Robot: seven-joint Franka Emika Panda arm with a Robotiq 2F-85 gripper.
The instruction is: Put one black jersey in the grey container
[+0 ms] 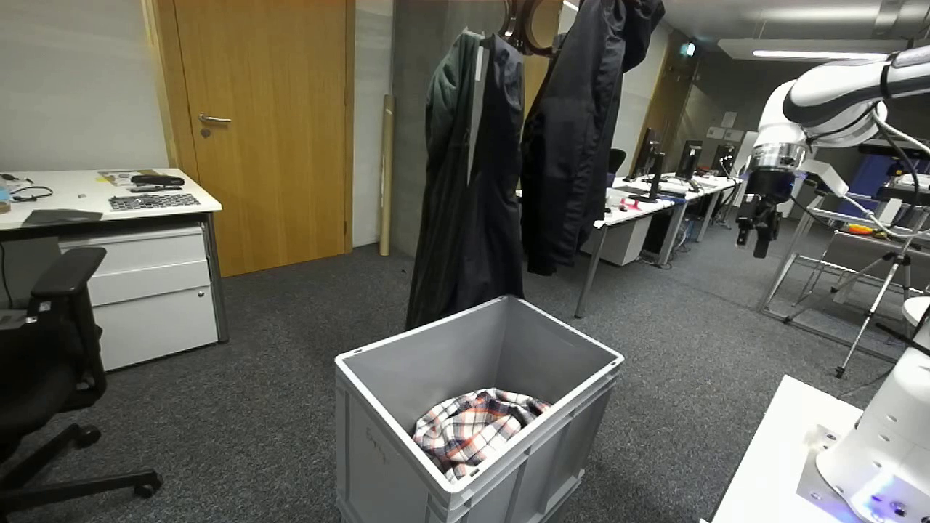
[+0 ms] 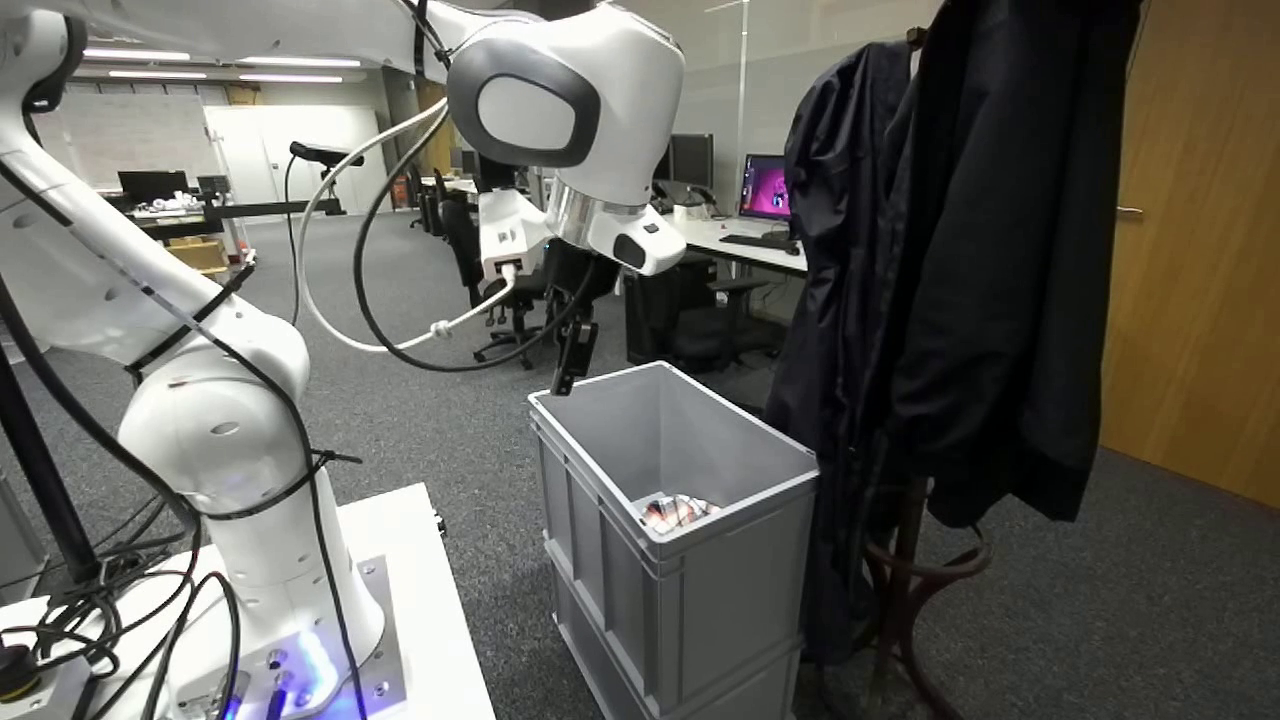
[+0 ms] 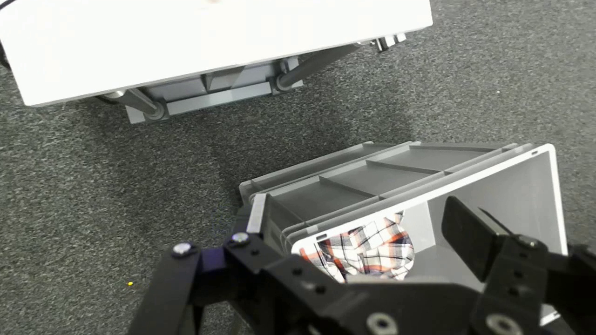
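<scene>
1. Jersey of long, limp, plain black cloth hangs outside the light-grey rectangular plastic container with ribbed walls. Lower end passes out of sight behind the container's far wall in an exterior view; whether the two touch, cannot tell.

2. Black two-fingered tool with visible screw heads is released: fingers spread wide in the wrist view. Raised in the air, well apart from the jersey.

3. White jointed arm with dark trim bears the tool. Base sits on a straight-edged white worktop; a gap lies between worktop and container.

4. Crumpled white plaid cloth with black and orange-red checks lies inside the container, bunched toward one end. Seen in all three views.

5. Dark grey-green coat hangs just beside the jersey on one side; shorter black jacket hangs on the other, hem ending higher.

6. Coat stand of curved reddish-brown wood near the container in an exterior view. Dark garments overlap above its ring; which one is the jersey, cannot tell from there.

7. Dark grey speckled carpet surrounds the container. Beyond, a yellow-brown wooden door with a metal handle.
</scene>
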